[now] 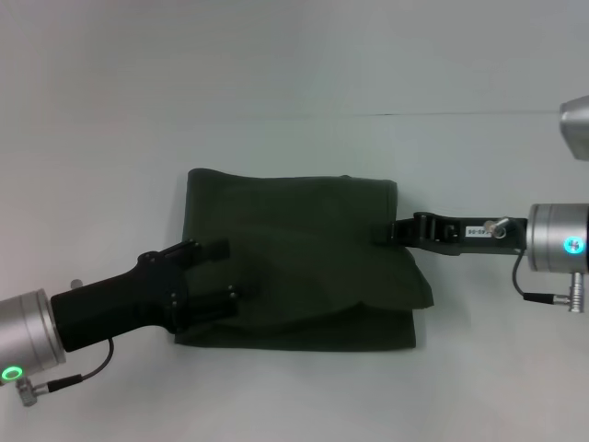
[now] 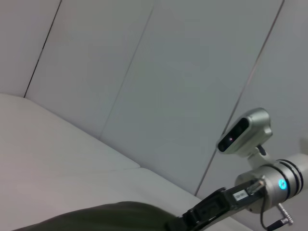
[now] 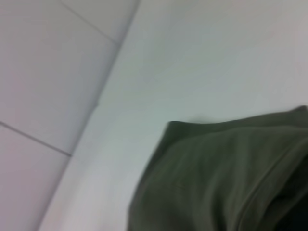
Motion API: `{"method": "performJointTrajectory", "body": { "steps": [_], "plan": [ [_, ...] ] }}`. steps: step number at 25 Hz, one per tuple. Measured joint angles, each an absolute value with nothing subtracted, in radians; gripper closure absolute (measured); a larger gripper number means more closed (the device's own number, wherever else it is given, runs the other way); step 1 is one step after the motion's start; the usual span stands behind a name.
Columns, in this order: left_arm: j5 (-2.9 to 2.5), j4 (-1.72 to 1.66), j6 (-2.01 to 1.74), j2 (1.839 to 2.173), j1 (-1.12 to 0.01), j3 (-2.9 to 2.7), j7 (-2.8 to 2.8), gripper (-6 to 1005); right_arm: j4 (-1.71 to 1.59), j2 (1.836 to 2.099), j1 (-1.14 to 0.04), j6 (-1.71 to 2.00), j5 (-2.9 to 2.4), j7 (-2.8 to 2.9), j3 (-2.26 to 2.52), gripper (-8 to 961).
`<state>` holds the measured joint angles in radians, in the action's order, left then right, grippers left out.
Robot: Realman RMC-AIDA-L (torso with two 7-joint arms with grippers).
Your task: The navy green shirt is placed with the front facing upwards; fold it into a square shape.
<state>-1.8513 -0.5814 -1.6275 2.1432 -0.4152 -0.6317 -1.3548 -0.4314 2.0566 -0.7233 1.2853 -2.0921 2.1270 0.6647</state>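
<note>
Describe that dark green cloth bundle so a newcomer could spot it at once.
On the white table, between the left gripper and the right gripper, lies the navy green shirt, a dark olive cotton garment folded into a rough rectangle. It is the only soft, dark, layered thing there.

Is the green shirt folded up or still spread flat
Folded. The navy green shirt lies as a compact, roughly square bundle with layered edges along its near side; no sleeves or lettering show.

Silver wrist cylinders with green and cyan ring lights, black cables, matte black grippers.
</note>
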Motion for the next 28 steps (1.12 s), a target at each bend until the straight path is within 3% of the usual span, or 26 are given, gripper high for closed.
{"method": "performJointTrajectory", "body": {
  "steps": [10,16,28],
  "plan": [
    [-1.838,-0.581,-1.628,2.14,-0.42,-0.63,-1.394,93,-0.456,2.011,-0.678,1.375,-2.1,2.13,0.662,922],
    [-1.837,-0.579,-1.628,2.142,-0.429,-0.631,-1.413,92,-0.456,1.997,-0.665,1.393,-2.103,2.126,0.696,923],
    [-1.836,-0.578,-1.587,2.147,-0.434,-0.63,-1.431,91,-0.464,1.995,-0.676,1.373,-2.087,2.097,0.694,923]
  ]
}}
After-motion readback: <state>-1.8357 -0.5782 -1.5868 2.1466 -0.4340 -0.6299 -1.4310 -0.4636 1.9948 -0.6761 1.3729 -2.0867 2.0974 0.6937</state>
